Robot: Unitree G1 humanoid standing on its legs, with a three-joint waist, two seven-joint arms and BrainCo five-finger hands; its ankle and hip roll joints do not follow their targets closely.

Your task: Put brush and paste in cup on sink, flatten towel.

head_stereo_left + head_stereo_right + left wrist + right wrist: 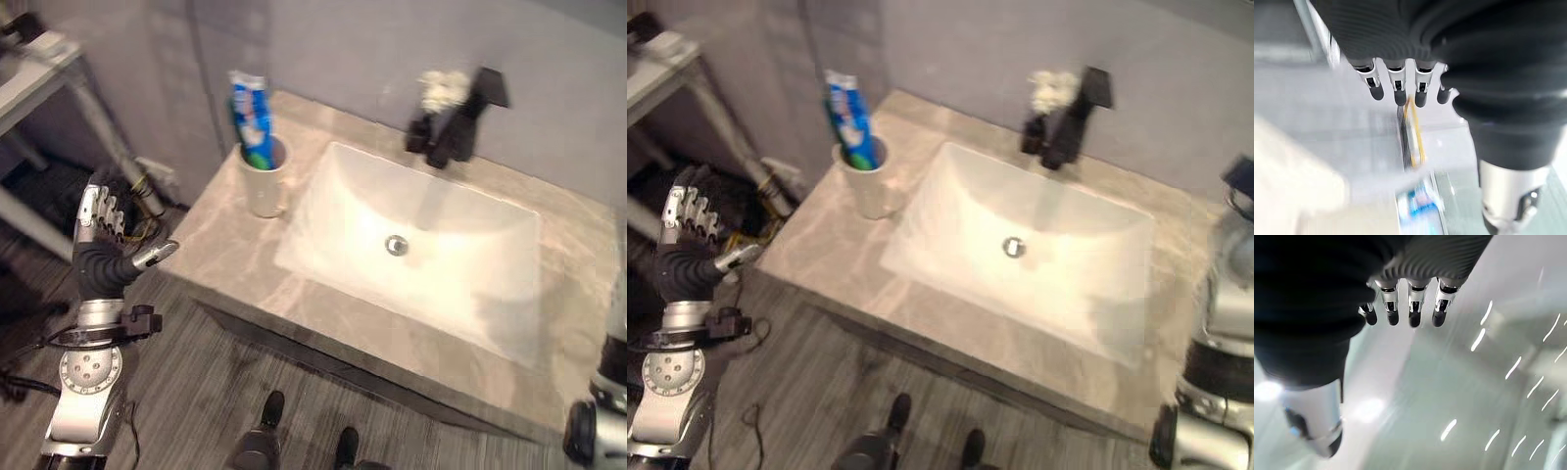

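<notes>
a: start at the left — what's the left hand (101, 257) doing?

b: it's raised off the left edge of the counter (235, 245), over the floor (196, 392), palm facing the counter. fingers straight and loosely spread, thumb sticking out toward the counter. it holds nothing and touches nothing.

a: and the paste?

b: the blue toothpaste tube (251, 119) stands upright in the cup (264, 181), which sits on the counter's left part, just beside the basin (421, 245). there's something green low on the tube at the cup's rim — i cannot tell whether that is a brush or part of the tube.

a: moving right?

b: the white basin has a metal drain (396, 245) in the middle. behind it, at the wall, a black faucet (460, 122) stands, with a small white crumpled thing (443, 90) just beside it on its left. cannot tell what that is.

a: any towel?

b: none that i can make out for sure.

a: the right hand?

b: the right wrist view shows the right hand (1322, 338) with fingers straight and side by side, thumb apart, nothing between them, a pale blurred surface past them. in the head views the right arm comes in at the far right edge, by the counter's right end.
</notes>
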